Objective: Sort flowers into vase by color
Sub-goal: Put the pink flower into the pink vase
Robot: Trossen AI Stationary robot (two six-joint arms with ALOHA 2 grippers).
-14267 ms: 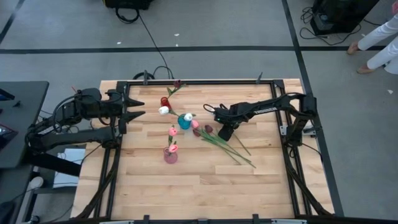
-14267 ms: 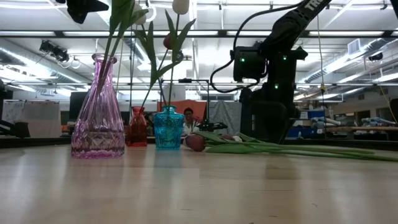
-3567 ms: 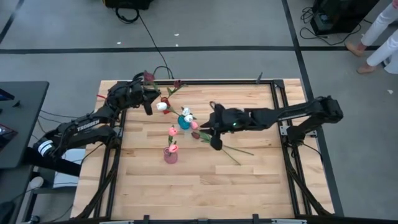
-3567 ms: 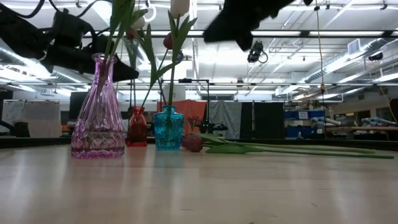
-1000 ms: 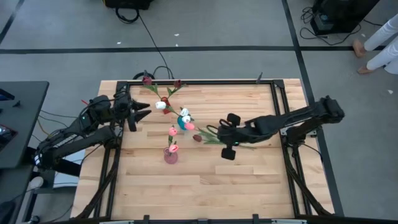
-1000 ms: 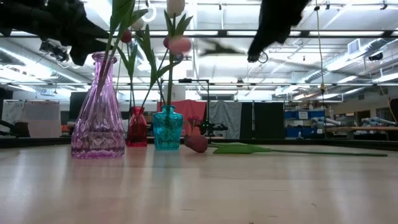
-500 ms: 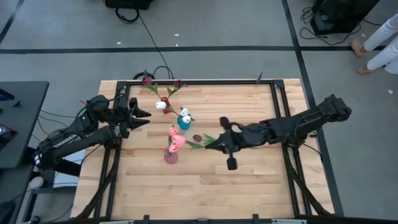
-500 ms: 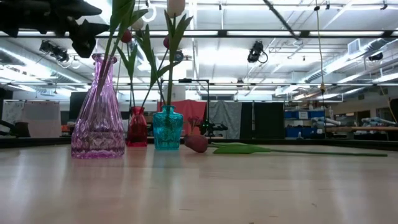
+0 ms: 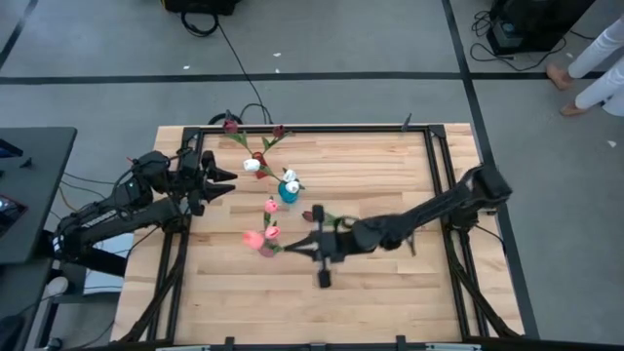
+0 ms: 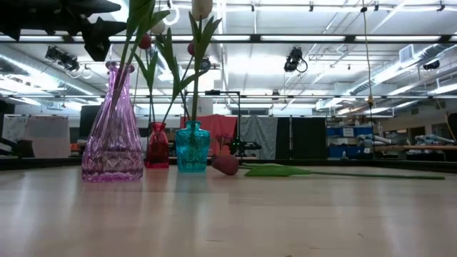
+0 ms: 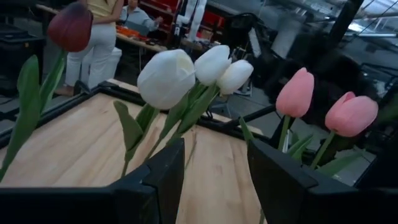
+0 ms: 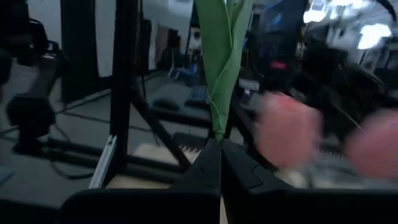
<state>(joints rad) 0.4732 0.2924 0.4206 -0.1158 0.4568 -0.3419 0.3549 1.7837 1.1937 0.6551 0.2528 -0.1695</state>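
Observation:
Three vases stand left of the table's middle: a pink one [image 10: 112, 128], a small red one [image 10: 158, 146] and a blue one [image 10: 193, 148], each with tulips in it. My right gripper [image 9: 295, 249] is shut on a pink tulip [image 9: 253, 237] right beside the pink vase [image 9: 267, 246]. A dark red tulip [image 10: 226, 164] lies flat on the table by the blue vase. My left gripper [image 9: 226, 180] hangs open at the left edge, level, pointing at the white tulips [image 11: 180, 74]; nothing is between its fingers. My right gripper pinches the pink tulip's green stem [image 12: 217, 127] between its two fingers. The fingers lie level and come from the table's right, pointing left. The tulip is lifted clear of the table, its bloom [image 9: 253, 237] out ahead of the fingertips, next to the pink vase's flowers.
A black metal frame [image 9: 322, 128] runs around the wooden table. The near half of the table [image 9: 322, 302] is bare wood. A person's legs [image 9: 595, 68] show on the floor beyond the far right corner.
My right gripper has swung toward the table's left and near edges and tipped up to level, carrying the pink tulip from beside the blue vase to the pink vase. It stays shut on the stem.

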